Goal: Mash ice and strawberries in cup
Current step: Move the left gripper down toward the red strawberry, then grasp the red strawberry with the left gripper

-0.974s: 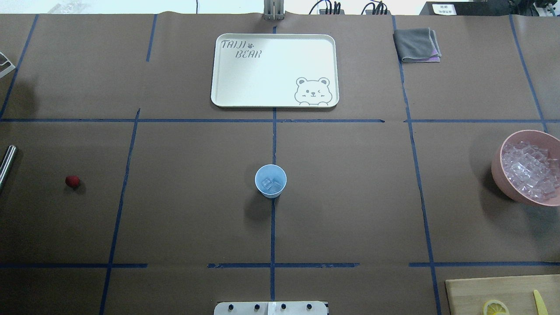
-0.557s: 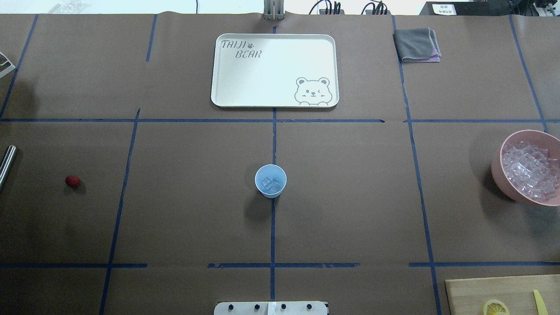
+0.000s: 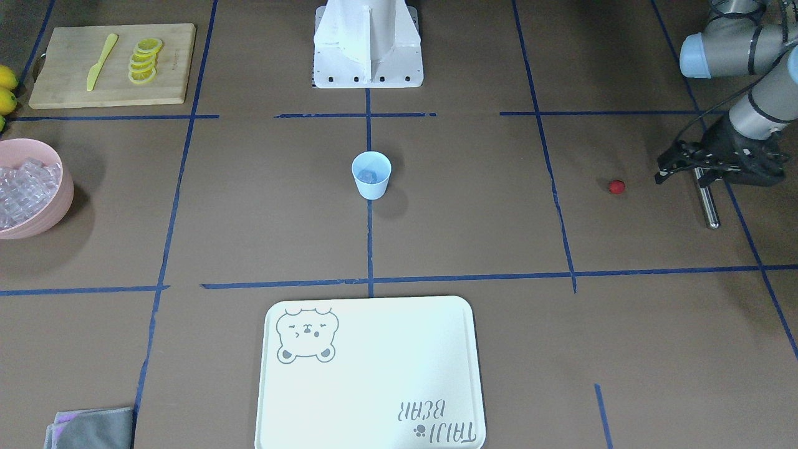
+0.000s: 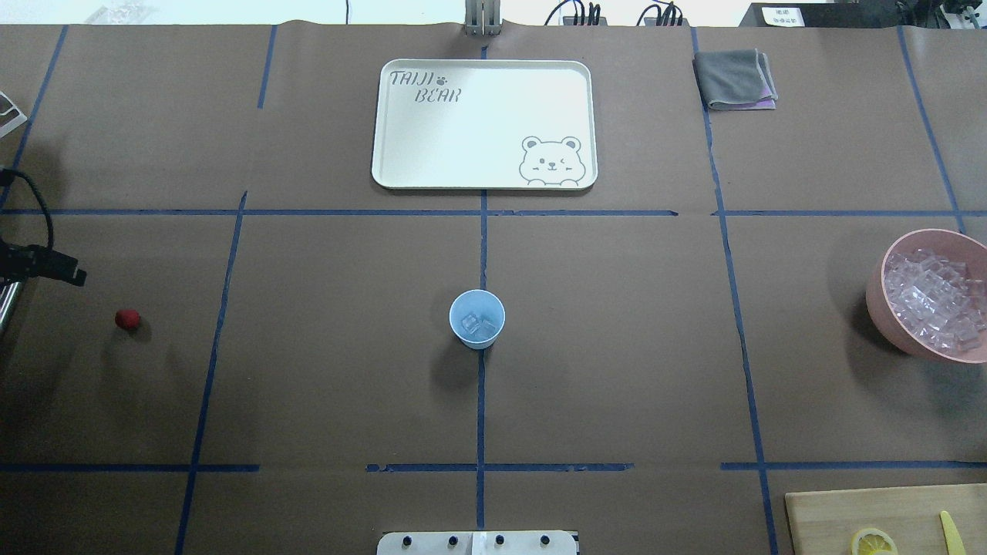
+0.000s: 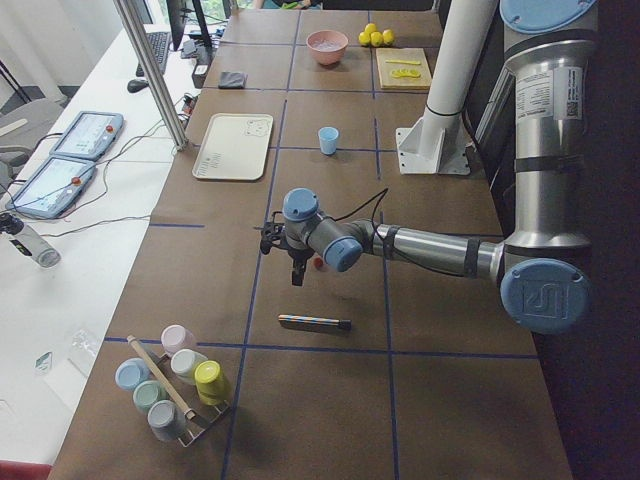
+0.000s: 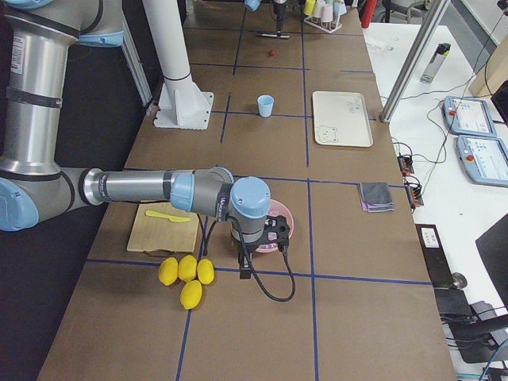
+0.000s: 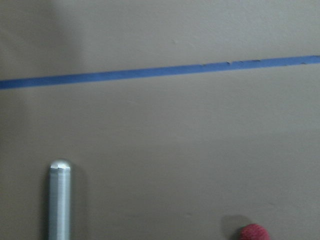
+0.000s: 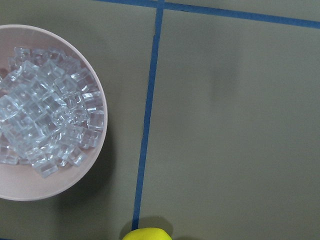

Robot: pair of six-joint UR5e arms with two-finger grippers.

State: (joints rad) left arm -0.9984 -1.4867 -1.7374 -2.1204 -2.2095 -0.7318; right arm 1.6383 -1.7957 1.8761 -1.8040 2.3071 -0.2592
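Observation:
The pale blue cup (image 4: pixel 477 319) stands upright at the table's middle with a few ice cubes (image 4: pixel 478 325) in it; it also shows in the front view (image 3: pixel 371 175). The strawberry (image 4: pixel 128 318) lies alone on the table far left, also in the front view (image 3: pixel 616 186) and at the left wrist view's bottom edge (image 7: pixel 252 233). My left gripper (image 3: pixel 681 176) hovers beside the strawberry, over a metal rod (image 3: pixel 707 202); it is open. My right gripper (image 6: pixel 256 248) hangs over the ice bowl; it is open too.
A pink bowl (image 4: pixel 879 304) full of ice sits at the far right. A white bear tray (image 4: pixel 484 182) lies at the back, with a grey cloth (image 4: pixel 734 78) to its right. A cutting board (image 3: pixel 68 93) holds lemon slices (image 3: pixel 144 60) and a yellow knife. Whole lemons (image 6: pixel 184 274) lie beside it.
My left gripper has come into the overhead view at the left edge, over the upper end of the metal rod. The cup, strawberry and bowl have not moved.

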